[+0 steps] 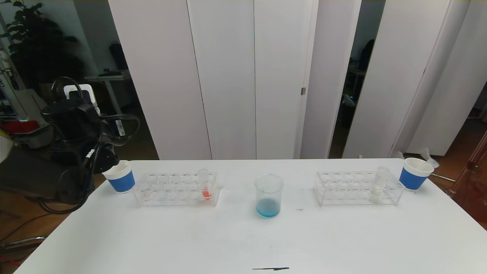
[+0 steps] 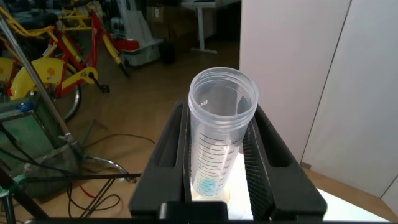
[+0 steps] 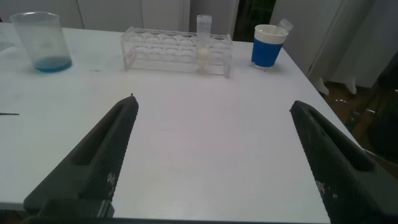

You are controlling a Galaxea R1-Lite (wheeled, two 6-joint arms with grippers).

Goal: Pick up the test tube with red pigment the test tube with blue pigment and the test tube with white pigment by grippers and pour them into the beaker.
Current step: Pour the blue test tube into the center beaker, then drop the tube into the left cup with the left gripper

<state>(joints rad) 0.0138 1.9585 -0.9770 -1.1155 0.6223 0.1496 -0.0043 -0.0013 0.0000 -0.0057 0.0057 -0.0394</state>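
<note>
Left gripper [image 2: 217, 180]: shut on the test tube with blue pigment [image 2: 219, 137], both fingers [image 2: 171, 149] pressed against its sides. Tube stands upright between them, open mouth above the fingertips, a trace of blue at the bottom, printed graduations up the wall. In the head view this arm [image 1: 72, 152] sits off the table's far left corner, over the white cup with a blue band [image 1: 120, 176]; gripper itself hidden there behind the arm.

Right gripper [image 3: 211, 162]: wide open, holding nothing, two dark fingers [image 3: 102, 155] spread apart above bare table [image 3: 205, 124]. Not seen from the head camera.

Beaker [image 1: 268, 195]: upright on the table, blue liquid pooled in the bottom. Well apart from the left gripper, beyond the left rack [image 1: 177, 189]; well ahead of the right gripper, off toward its left finger.

Test tube with red pigment [image 1: 205, 184]: upright in the left rack, at the end nearest the beaker, between left gripper and beaker, untouched.

Test tube with white pigment [image 1: 379, 184]: upright in the right rack [image 1: 357, 187], at the end far from the beaker. Well ahead of the open right gripper, roughly in line with the gap between its fingers. Second blue-banded cup [image 1: 414, 173] stands just beside that rack's outer end
</note>
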